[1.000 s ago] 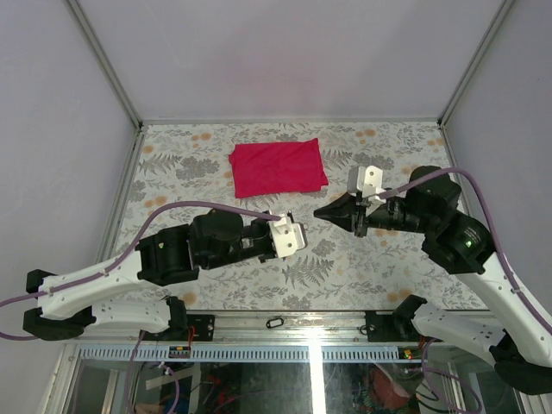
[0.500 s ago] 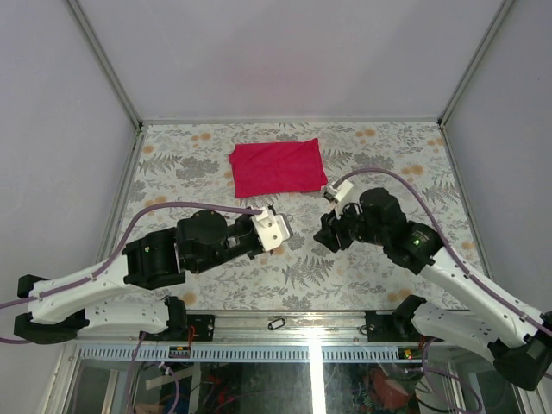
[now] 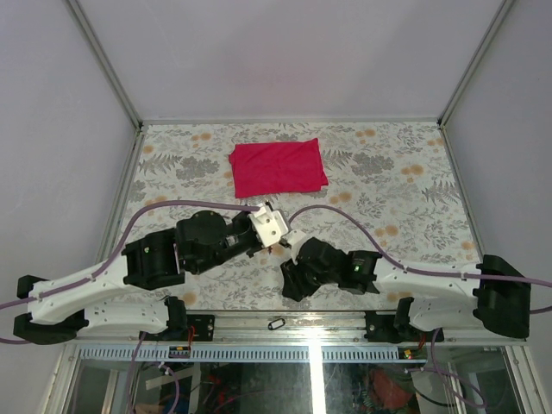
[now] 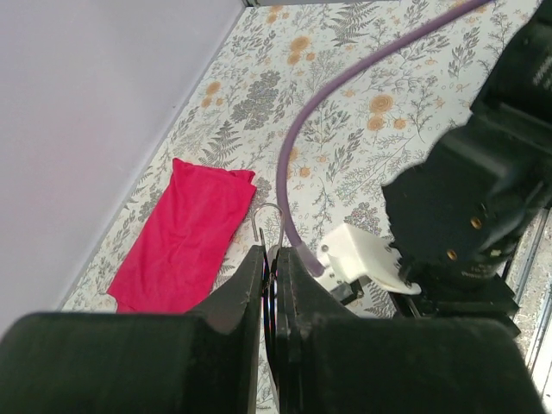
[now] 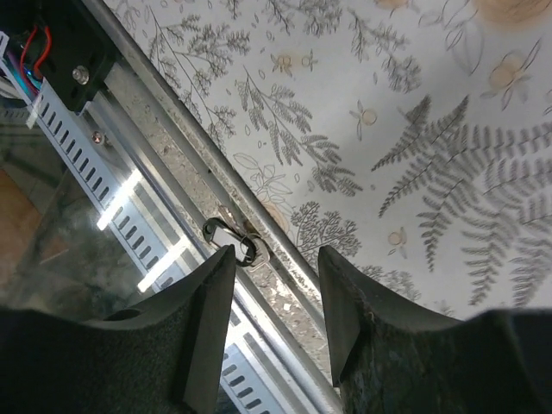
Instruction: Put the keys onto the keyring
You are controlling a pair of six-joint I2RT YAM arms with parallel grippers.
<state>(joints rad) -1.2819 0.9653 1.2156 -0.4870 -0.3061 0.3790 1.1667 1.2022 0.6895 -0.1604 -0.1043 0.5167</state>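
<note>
My left gripper (image 4: 269, 252) is shut on the keyring (image 4: 269, 217), a thin silver wire loop that sticks out past the fingertips, edge-on to the left wrist view. In the top view this gripper (image 3: 278, 240) hovers over mid-table. The right gripper (image 5: 276, 267) is open and points down at the table's near edge. A small key with a black head (image 5: 228, 240) lies on the metal rail just beyond its left fingertip, apart from it. The same key (image 3: 276, 323) shows on the front rail below the right gripper (image 3: 288, 290). No other keys are in view.
A red cloth (image 3: 278, 168) lies flat at the back of the floral table. The metal front rail (image 5: 172, 185) runs diagonally under the right gripper, with a slotted cable tray (image 5: 95, 147) below it. The right arm's black body (image 4: 474, 216) and purple cable (image 4: 345, 78) sit close to the left gripper.
The right arm swung from mid-table, facing the left gripper, down to the near edge, and its jaws went from shut to open. The left gripper shifted slightly left, still holding the ring.
</note>
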